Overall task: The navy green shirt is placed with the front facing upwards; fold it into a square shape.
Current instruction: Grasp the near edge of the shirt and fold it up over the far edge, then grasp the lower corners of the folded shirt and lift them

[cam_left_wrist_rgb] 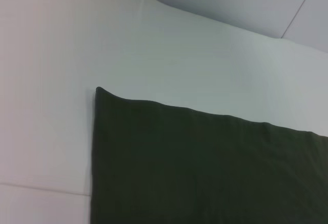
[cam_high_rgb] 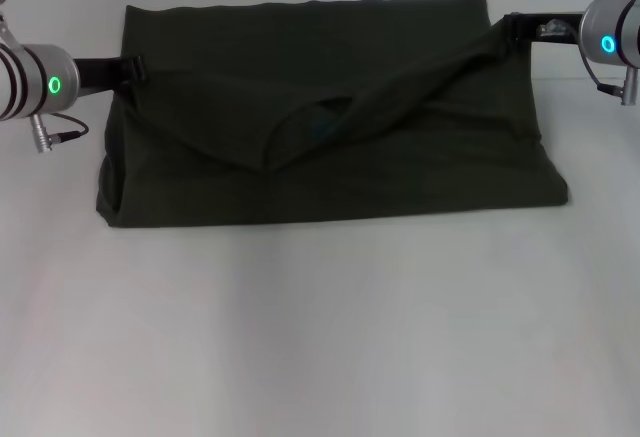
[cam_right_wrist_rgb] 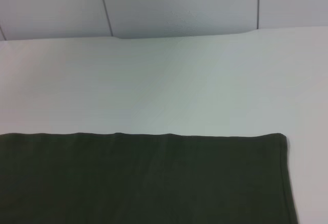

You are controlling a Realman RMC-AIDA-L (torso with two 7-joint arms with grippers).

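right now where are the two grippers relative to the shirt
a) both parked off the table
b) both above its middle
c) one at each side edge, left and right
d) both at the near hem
c: in the head view the left gripper meets the left edge of the navy green shirt and the right gripper meets its upper right edge.

1. A big white table (cam_high_rgb: 320, 337) held everything.
2. One thing lay right on it: the navy green shirt (cam_high_rgb: 330, 157), folded into a wide shape with its neck hole showing in the middle.
3. The shirt lay between the left gripper (cam_high_rgb: 128, 69) and the right gripper (cam_high_rgb: 515, 29).
4. Each gripper was at one far corner of the shirt.
5. The table was bare in front of the shirt.
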